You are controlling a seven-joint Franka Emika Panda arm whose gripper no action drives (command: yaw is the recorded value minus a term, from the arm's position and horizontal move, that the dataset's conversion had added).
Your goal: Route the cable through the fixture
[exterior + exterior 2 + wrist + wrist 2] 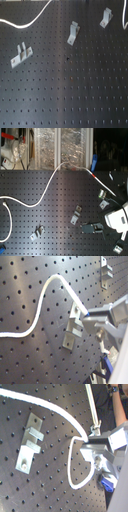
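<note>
The cable [60, 411] pinched partway along its length in the gripper [89, 445], beside a bracket [29, 441], bare pegboard [75, 95] around.

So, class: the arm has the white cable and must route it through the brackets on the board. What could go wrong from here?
1. The gripper appears to hold the cable close to a tight loop; a pull might kink it or let it slip out.
2. In the first wrist view the cable runs past the nearest bracket, not visibly in its slot, so it might ride over it.
</note>
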